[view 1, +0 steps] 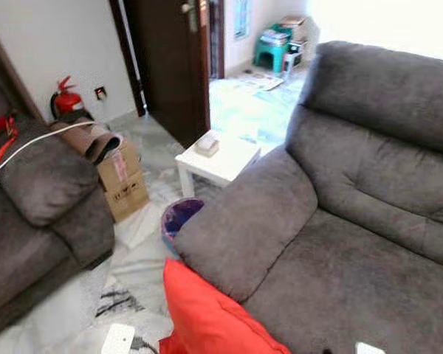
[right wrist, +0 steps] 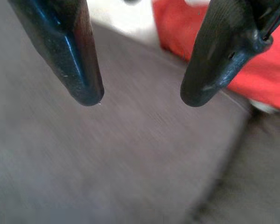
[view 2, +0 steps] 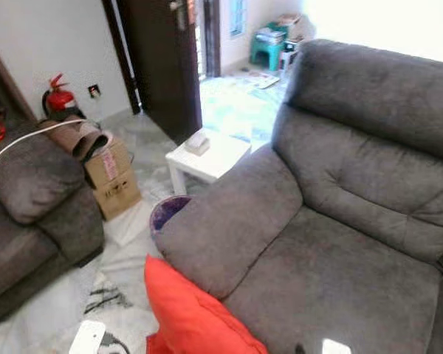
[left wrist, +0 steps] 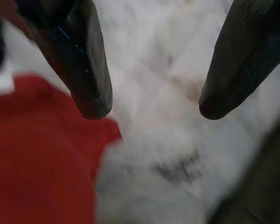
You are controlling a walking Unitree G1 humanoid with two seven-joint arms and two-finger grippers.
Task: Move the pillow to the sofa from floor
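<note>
Left eye view has the red pillow (view 1: 207,313) at the bottom of the frame, propped against the front of the grey sofa (view 1: 332,243) just below its armrest (view 1: 244,221), its lower end toward the marble floor (view 1: 133,273). It is not on the seat yet, so the lift is not done.

Left wrist view looks along the left gripper (left wrist: 149,105), whose fingers are spread apart with nothing between them; below them is pale floor, and a corner of the pillow sits just beside one fingertip (left wrist: 91,100). Right wrist view has the right gripper (right wrist: 140,100) also spread and empty, hovering over the grey seat cushion with the pillow's red edge beyond the far finger.

My judgement is that the step in hand is getting a hold on the pillow. A soft cushion will sag and fold, so a pinch on a thin corner is likely to slip or let it swing. Better to bring the left gripper further over the red fabric, so that both fingers straddle a good fold of it, and close there. The right gripper is already near the pillow's upper edge and could take that side, so the weight is shared.

Lift clear of the armrest, then carry it toward the open seat. The purple bin (view 1: 179,217) and the small white table (view 1: 218,158) stand near, so keep the swing short
</note>
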